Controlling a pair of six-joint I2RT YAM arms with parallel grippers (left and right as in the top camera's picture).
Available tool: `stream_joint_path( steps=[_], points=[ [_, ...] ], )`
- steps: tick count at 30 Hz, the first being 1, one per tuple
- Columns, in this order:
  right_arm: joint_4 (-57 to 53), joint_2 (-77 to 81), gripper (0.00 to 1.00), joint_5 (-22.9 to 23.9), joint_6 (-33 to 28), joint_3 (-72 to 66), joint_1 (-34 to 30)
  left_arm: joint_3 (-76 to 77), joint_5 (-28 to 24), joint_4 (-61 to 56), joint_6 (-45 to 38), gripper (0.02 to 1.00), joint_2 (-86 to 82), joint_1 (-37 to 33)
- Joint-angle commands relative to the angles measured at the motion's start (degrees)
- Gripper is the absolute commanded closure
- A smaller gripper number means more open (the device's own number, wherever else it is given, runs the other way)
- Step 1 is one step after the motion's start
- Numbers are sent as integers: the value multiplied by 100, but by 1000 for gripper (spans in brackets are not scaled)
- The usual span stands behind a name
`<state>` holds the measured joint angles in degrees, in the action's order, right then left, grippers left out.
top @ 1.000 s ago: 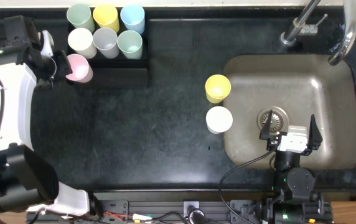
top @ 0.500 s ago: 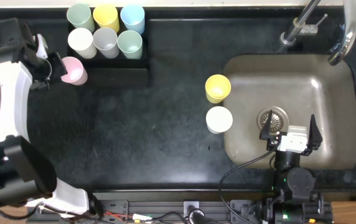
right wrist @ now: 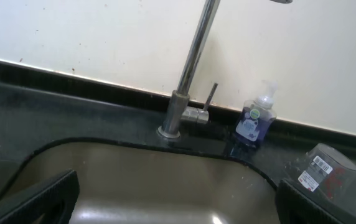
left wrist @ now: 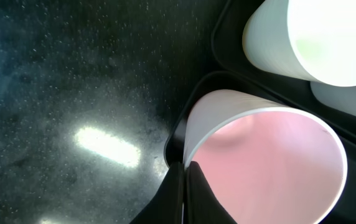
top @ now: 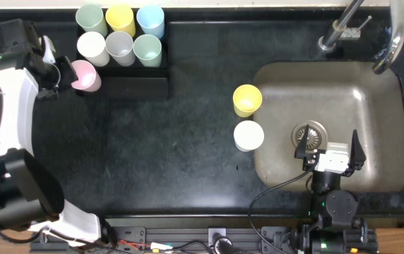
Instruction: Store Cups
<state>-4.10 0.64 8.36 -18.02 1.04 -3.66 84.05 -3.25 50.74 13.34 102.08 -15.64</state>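
A: Starting from the left gripper (top: pixel 62 73): open or closed?

B: Closed to a pinch on the rim of the pink cup (top: pixel 84 75), with the fingers (left wrist: pixel 177 198) pressed together on its wall.

A: Where on the worktop (top: pixel 152 155)?

B: At the far left. Pink cup at 3 o'clock of the gripper, mouth up, at the front-left slot of the black tray (top: pixel 138 87). Cannot tell whether seated on the slot's floor or held just above it.

A: And beyond the pink cup?

B: Toward 1 o'clock, a middle row of 3 cups (top: pixel 120 46) in the tray: white, grey, green. Behind that, a back row of 3 cups (top: pixel 120 18): green, yellow, blue. All upright, packed side by side.

A: Farther out?

B: Well apart to the right, 2 cups standing on the worktop just beside the sink (top: pixel 371 77), at its 9 o'clock edge. Loose yellow cup (top: pixel 247 99) at 12 o'clock of the loose white cup (top: pixel 248 135), nearly touching.

A: Now the right gripper (top: pixel 328 141)?

B: Spread wide, gripping nothing, over the basin at 3 o'clock of the loose white cup, with the drain (top: pixel 308 131) just beside 1 finger.

A: Anything past it?

B: Faucet (top: pixel 343 25) at 12 o'clock on the back rim, with a soap bottle (right wrist: pixel 256 121) near its base.
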Motion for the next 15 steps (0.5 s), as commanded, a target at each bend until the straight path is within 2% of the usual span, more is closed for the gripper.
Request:
stream_joint_path(
  steps=[1, 15],
  points=[
    [31, -44, 5, 4, 0, -76, -7, 153, -116, -11, 66, 982, 129, -7],
    [31, -44, 5, 2, 0, -76, -7, 153, -114, 17, 173, 982, 304, -7]
  ],
)
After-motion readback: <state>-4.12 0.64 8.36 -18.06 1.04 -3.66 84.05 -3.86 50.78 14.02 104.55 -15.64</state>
